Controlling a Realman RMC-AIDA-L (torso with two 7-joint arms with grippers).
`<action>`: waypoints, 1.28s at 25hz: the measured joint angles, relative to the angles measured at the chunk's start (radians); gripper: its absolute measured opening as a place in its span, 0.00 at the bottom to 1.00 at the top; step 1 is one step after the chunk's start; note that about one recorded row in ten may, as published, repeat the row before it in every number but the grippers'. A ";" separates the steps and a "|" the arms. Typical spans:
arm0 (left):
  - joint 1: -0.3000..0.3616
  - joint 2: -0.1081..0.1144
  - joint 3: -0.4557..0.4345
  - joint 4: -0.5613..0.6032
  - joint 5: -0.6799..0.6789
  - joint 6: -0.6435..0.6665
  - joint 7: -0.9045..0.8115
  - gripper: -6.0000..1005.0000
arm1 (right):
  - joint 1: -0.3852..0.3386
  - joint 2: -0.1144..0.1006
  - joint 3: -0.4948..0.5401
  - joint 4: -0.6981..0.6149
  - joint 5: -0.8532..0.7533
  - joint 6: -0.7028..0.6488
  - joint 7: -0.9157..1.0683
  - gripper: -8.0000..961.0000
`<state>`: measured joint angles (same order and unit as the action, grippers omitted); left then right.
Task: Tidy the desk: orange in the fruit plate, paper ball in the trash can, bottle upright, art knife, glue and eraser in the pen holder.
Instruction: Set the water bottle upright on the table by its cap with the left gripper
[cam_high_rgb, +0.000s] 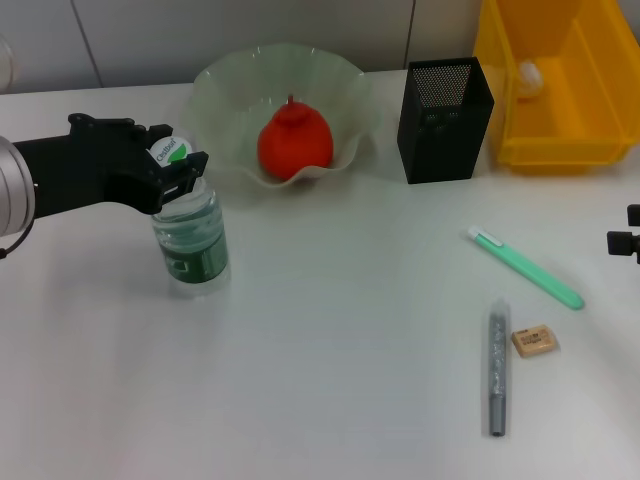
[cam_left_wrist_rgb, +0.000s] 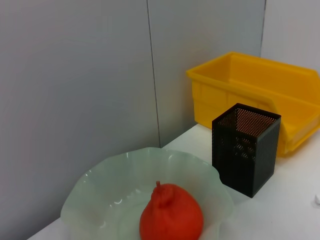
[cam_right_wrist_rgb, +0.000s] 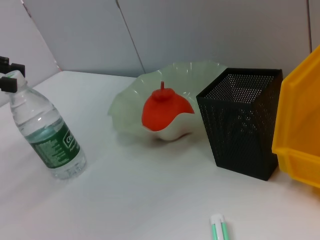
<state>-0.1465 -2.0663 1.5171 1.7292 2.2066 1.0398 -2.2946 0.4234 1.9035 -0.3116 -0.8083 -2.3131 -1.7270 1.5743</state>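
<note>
A clear plastic water bottle with a dark green label (cam_high_rgb: 193, 245) stands upright on the white counter (cam_high_rgb: 330, 350). The left pincer (cam_high_rgb: 176, 172), black, is clamped on the bottle's white cap from the side. Just behind, a red-orange round fruit (cam_high_rgb: 295, 142) sits in a pale-green wavy-rimmed bowl (cam_high_rgb: 225, 95). The right pincer (cam_high_rgb: 626, 240) is barely visible at the counter's right edge; I cannot tell its state.
</note>
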 joint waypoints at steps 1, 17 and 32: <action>0.001 0.000 0.000 0.000 0.000 0.000 0.000 0.44 | 0.000 0.000 0.000 0.000 0.000 0.000 0.000 0.73; 0.001 0.002 -0.007 -0.015 -0.004 -0.003 0.006 0.49 | 0.008 0.000 -0.003 0.002 0.000 0.000 0.000 0.73; 0.000 0.001 -0.024 -0.018 -0.026 0.023 0.006 0.55 | 0.011 0.000 -0.010 0.003 0.000 0.000 0.002 0.73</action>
<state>-0.1462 -2.0657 1.4933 1.7113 2.1801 1.0630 -2.2889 0.4341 1.9036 -0.3215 -0.8058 -2.3131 -1.7271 1.5761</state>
